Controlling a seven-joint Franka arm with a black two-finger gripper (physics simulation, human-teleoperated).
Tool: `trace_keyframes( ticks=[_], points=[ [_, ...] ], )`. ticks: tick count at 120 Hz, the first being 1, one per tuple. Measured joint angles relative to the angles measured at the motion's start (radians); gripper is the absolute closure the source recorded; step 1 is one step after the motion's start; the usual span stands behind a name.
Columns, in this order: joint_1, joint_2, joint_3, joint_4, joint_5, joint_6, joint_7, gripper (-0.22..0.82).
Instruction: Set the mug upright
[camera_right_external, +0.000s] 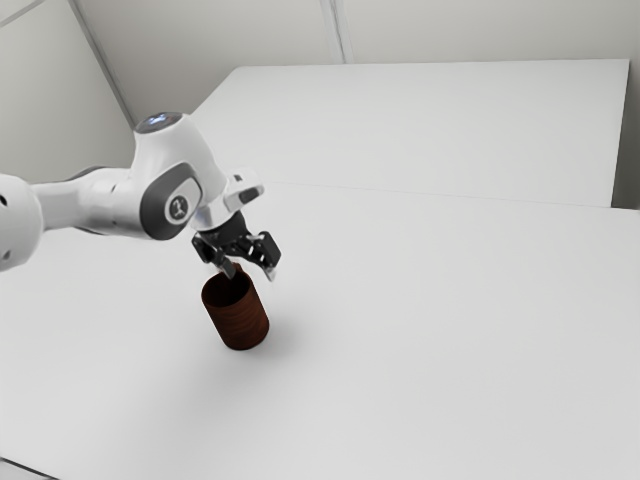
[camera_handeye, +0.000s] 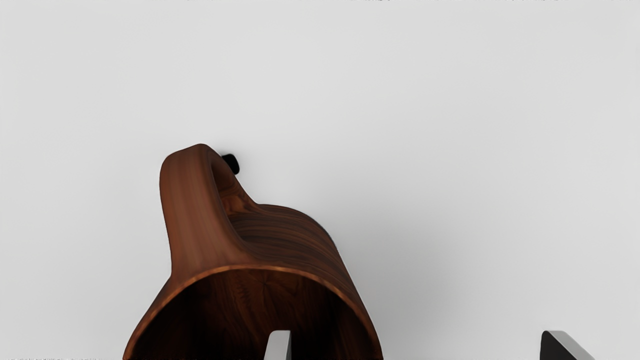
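Exterior view, left to right: Franka arm (camera_right_external: 95, 202) left of mug; wood-grain mug (camera_right_external: 242, 325) on white table (camera_right_external: 430, 360), mouth facing gripper (camera_right_external: 251, 273). Gripper at mug's mouth, released: fingers wide apart, one across mouth, other beyond mug's side.

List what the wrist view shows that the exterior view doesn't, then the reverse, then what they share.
Wrist view: the handle's loop, the grain inside the mug, and a small black patch by the handle that I can't identify.
Exterior view: the arm and a wall.
Both: the mug's open mouth, the table, and the open gripper.
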Motion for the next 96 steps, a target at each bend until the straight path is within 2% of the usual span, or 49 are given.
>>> trace_keyframes(
  ticks=[33, 96],
  points=[
    [-0.006, 0.008, -0.001, 0.162, -0.001, -0.174, 0.003, 0.04],
    [-0.005, 0.075, -0.002, 0.569, 0.012, -0.525, 0.006, 0.03]
  ],
)
